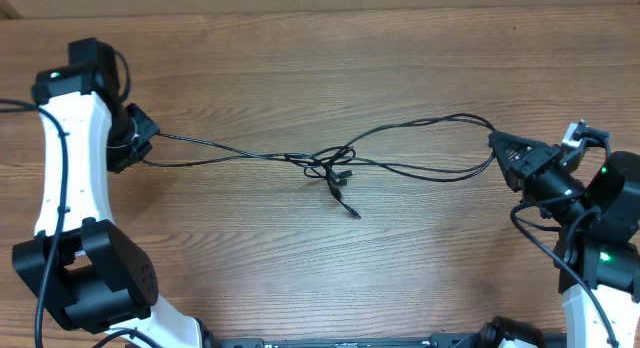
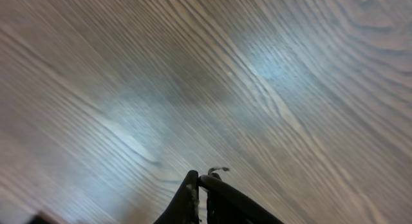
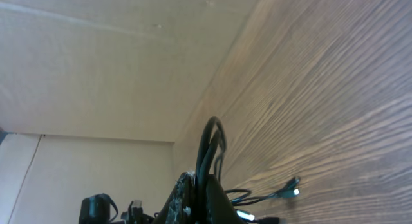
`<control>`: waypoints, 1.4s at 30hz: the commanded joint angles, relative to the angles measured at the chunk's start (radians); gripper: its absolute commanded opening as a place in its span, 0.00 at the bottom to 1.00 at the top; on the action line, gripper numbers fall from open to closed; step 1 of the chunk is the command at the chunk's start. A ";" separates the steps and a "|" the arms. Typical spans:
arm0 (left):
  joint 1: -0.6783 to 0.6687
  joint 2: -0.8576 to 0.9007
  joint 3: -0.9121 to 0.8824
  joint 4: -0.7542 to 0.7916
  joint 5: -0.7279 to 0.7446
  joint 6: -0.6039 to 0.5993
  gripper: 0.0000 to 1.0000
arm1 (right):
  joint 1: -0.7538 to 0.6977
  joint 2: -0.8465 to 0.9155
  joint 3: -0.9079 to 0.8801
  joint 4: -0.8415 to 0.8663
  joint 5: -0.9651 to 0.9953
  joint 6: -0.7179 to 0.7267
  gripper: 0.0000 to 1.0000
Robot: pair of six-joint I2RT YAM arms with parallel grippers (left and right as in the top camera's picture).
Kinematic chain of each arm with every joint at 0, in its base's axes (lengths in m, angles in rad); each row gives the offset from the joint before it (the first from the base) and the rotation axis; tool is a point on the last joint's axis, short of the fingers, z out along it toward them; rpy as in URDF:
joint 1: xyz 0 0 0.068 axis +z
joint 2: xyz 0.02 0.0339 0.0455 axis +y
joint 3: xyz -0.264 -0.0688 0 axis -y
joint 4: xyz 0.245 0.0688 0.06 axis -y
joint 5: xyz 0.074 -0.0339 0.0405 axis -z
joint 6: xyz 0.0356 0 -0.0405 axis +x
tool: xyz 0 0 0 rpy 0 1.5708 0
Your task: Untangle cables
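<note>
Overhead, the cables [image 1: 325, 163] stretch from side to side across the wooden table [image 1: 300, 48], knotted at mid-table with a plug tip [image 1: 356, 216] trailing below. The left gripper [image 1: 145, 138] is clenched on their left ends, and the right gripper [image 1: 496, 142] pinches their looped right ends.

Overhead looks straight down; wrist views look from well above the table [image 2: 257, 69].

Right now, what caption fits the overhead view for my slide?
Left tool and right tool hold black cables stretched over the table, tangled midway.
</note>
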State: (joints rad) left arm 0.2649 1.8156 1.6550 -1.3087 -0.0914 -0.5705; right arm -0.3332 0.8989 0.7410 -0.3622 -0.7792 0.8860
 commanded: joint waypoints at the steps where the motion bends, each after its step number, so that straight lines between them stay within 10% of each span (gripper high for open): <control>1: 0.009 -0.004 -0.005 0.040 0.208 0.086 0.04 | -0.013 0.001 0.026 0.044 -0.072 -0.045 0.04; 9: -0.071 -0.004 -0.005 0.107 0.865 0.462 0.04 | 0.039 0.003 0.026 0.109 -0.166 -0.038 0.04; 15: -0.199 -0.003 -0.005 0.162 0.583 0.277 0.21 | 0.180 0.047 0.026 0.111 -0.166 -0.038 0.04; 20: -0.309 -0.003 -0.005 0.161 0.253 0.122 0.78 | 0.343 0.089 0.026 0.185 -0.182 -0.024 0.04; 29: -0.402 -0.004 -0.005 0.163 0.570 0.358 0.83 | 0.439 0.086 0.187 0.318 -0.218 0.079 0.04; 42: -0.491 -0.004 -0.005 0.236 0.628 0.053 0.85 | 0.439 0.087 0.351 0.499 -0.390 0.375 0.04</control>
State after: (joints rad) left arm -0.1909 1.8156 1.6531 -1.0687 0.5018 -0.3916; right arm 0.1009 0.9947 1.0657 0.0956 -1.1358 1.1664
